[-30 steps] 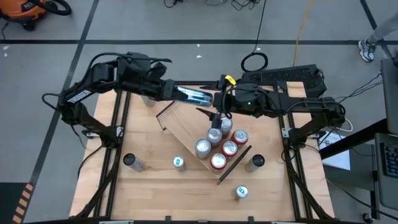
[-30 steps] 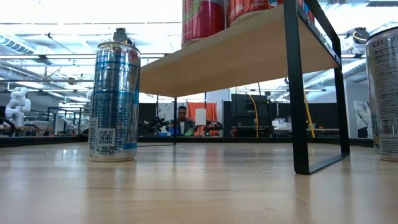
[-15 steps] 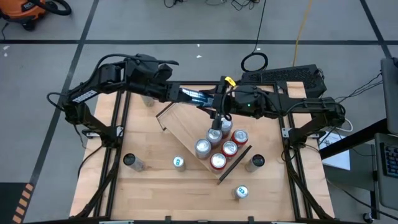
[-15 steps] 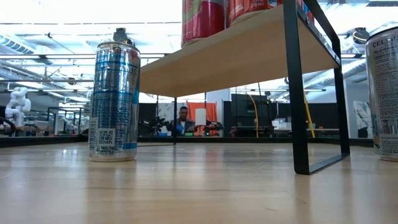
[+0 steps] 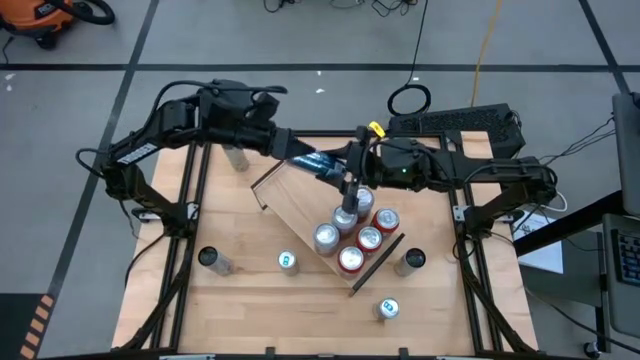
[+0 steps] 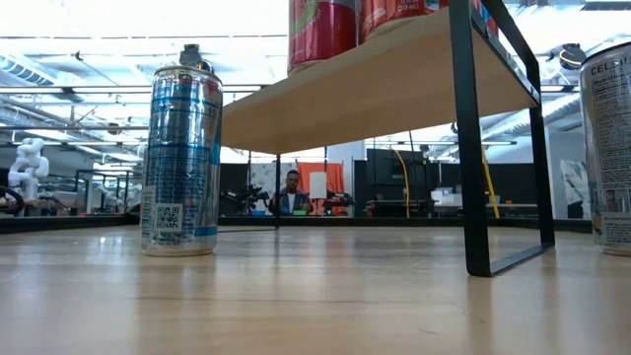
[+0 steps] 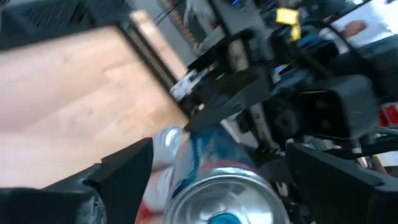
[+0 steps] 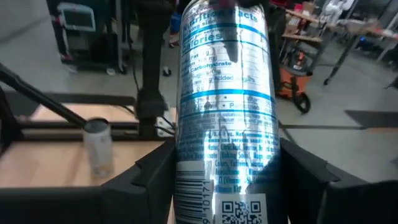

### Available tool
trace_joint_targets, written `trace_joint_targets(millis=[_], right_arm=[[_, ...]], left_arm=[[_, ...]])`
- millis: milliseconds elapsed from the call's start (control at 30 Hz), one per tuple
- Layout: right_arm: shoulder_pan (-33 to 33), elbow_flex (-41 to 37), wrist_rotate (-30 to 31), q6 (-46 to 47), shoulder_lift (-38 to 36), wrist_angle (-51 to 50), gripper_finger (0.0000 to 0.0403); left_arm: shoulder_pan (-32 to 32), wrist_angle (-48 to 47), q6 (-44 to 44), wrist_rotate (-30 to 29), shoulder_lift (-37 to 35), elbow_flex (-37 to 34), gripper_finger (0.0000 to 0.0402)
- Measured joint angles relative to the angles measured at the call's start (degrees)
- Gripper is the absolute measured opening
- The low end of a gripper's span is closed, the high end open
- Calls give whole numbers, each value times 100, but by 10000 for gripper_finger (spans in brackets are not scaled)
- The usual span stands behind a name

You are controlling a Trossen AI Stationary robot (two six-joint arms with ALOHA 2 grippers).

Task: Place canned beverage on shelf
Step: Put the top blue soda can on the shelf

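A silver-and-blue can [image 5: 314,162] hangs in the air above the far end of the shelf [image 5: 300,195], passed between the two arms. The right gripper [image 5: 346,170] has its jaws closed on the can's sides, which fills the right wrist view [image 8: 224,124]. The left gripper [image 5: 290,152] sits at the can's other end with jaws spread wide on either side of it, the can top [image 7: 217,199] showing between its fingers [image 7: 118,171] without clear contact. Below the right jaws, six cans [image 5: 355,232] cluster on the shelf's near half, leaving its far half bare; a thin black rail [image 5: 268,178] bounds that end just beneath the left jaws. Out on the desk [image 5: 260,300], well away from both jaws, loose cans stand apart: one [image 5: 288,262] near the shelf's long edge and one [image 5: 387,308] toward the front. From desk height, one standing can [image 6: 181,153] sits left of the shelf's black leg [image 6: 471,148], with a workshop room behind and a person [image 6: 291,192] far off.
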Motion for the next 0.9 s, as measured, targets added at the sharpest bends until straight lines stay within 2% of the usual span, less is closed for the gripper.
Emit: trace_joint_targets(millis=[167,433,667,900], right_arm=[[-15,0,-383,770,-13,51,202],[-230,0,-1424,2148,-13,90,202],[-580,2,-2154,3023,-13,273,201],[-898,9,-2828,3569,-13,730,201]], left_arm=[[174,620,627,-1,-118,0,385],[353,1291,1727,-1,-441,0,386],[353,1165,2133,46,-723,0,386],[353,455,2289,51,-899,0,386]])
